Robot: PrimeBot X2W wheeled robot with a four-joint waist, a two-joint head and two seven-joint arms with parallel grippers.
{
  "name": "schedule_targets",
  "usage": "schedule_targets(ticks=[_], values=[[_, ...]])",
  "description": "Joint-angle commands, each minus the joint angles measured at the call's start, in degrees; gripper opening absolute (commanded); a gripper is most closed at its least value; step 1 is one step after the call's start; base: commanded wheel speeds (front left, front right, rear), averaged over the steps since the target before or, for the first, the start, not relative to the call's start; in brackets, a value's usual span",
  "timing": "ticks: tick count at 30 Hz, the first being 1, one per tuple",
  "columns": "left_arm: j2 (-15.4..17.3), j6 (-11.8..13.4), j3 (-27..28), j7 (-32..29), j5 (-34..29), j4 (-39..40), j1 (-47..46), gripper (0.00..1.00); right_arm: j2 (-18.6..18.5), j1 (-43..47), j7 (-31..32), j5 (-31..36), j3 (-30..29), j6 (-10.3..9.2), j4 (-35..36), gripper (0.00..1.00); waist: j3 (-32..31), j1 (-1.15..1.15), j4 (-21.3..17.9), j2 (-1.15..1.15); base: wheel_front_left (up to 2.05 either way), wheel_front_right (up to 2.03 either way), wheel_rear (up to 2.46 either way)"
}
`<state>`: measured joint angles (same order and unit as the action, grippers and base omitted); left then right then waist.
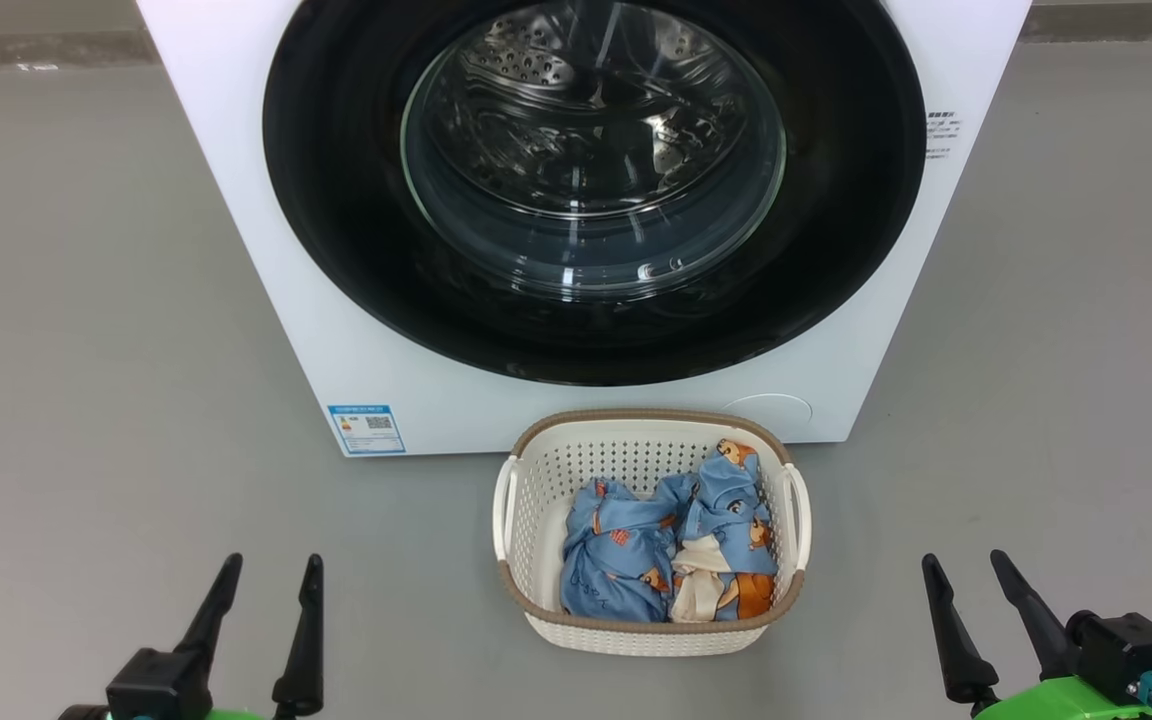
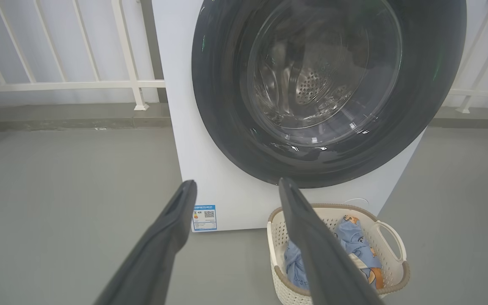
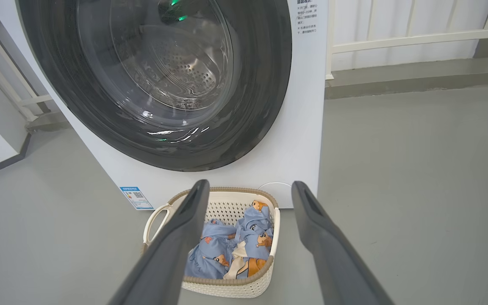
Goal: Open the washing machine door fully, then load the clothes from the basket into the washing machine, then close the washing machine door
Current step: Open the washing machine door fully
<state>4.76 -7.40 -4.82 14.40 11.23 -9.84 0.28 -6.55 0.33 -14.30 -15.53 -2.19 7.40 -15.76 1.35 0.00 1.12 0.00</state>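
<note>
Washer [image 1: 226,180]: is standing at the far middle of the grey floor [image 1: 86,350], its front facing the robot; a blue sticker [image 1: 367,429] is showing at its lower left corner.
Door [image 1: 336,220]: is lying flush against the washer front, shut; the steel drum is showing through its glass [image 1: 591,150], with no cloth seen inside.
Basket [image 1: 651,416]: is sitting on the floor just in front of the washer, below the door and a little right of centre; whether it is touching the washer cannot be told.
Clothes [image 1: 626,550]: are lying bundled inside the basket, toward its near side, blue bear print with a cream piece tucked among it; nothing is hanging over the rim.
Left claw [image 1: 274,560]: is hovering at the near left, well apart from basket and door, fingers spread, released, grasping nothing.
Right claw [image 1: 963,558]: is hovering at the near right, likewise well apart from both, fingers spread, released, grasping nothing.
Done: nothing yet, judging by the shut door and the loaded basket.
Left: all three steps are waiting, namely swinging the door fully open, moving the clothes into the drum, and shutting the door.
Step in hand: judged to be the reach toward the door, not yet begun.
</note>
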Motion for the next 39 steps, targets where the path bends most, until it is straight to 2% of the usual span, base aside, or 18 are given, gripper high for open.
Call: schedule_targets(ticks=[1,8,15,31,39], values=[[0.9,-0.1,1.8,0.6,-0.5,1.1,-1.3,1.0,-0.8,0.1,-0.7,0.7,1.2,0.09,1.5,1.0,0.0,0.0,0.0,0.0,0.21,0.21,-0.42],[0.6,-0.1,1.5,0.6,-1.3,1.0,-1.3,1.0,-0.8,0.1,-0.7,0.6,1.1,0.09,1.4,1.0,0.0,0.0,-0.1,0.0,0.56,0.56,-1.11],[0.2,-0.1,1.3,0.6,-1.3,0.9,-1.1,1.0,-0.9,-0.2,-0.7,0.8,1.0,0.09,1.5,1.0,0.0,0.0,-0.3,0.0,1.12,1.12,-2.24],[0.5,-0.1,2.7,0.6,1.7,1.7,-1.4,1.0,-0.6,0.0,-0.7,0.9,1.0,0.09,1.8,1.0,0.3,0.0,-0.5,0.0,1.23,1.23,-2.45],[0.4,-0.1,3.3,0.6,3.3,2.6,-1.3,1.0,-0.3,-0.1,-0.7,1.0,0.9,0.09,1.9,1.0,0.7,0.0,-0.5,0.0,0.79,0.79,-1.59]])
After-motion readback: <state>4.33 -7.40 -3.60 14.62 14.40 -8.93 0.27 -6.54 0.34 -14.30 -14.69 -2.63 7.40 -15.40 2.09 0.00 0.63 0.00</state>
